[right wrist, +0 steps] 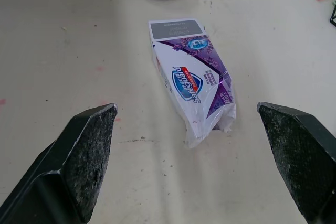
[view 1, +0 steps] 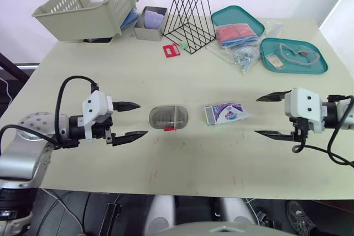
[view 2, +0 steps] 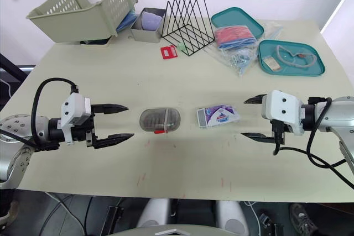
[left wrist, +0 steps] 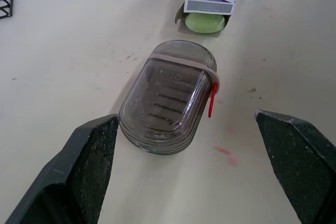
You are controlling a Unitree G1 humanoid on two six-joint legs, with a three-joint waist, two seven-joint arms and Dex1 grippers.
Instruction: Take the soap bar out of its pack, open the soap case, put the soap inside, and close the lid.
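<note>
The surface [view 1: 182,161] is overlooked from the head; soap case [left wrist: 168,103] and pack [right wrist: 194,82] are shared by close wrist views.

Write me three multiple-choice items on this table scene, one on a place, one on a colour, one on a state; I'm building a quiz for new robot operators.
1. Where does the soap case lie?
A. On the table, between the left hand and the soap pack
B. Atop the soap pack
C. On the floor

2. What colour is the soap bar peeking from the pack's open end?
A. Pink
B. Green
C. Blue

3. How is the soap case's lid?
A. Lifted open
B. Off, lying beside the case
C. Shut

Answers:
1 A: the head views show it on the table between the two.
2 B: the left wrist view shows a green bar at the pack's mouth.
3 C: the lid sits down on the case, with the red clasp at its side.
</note>
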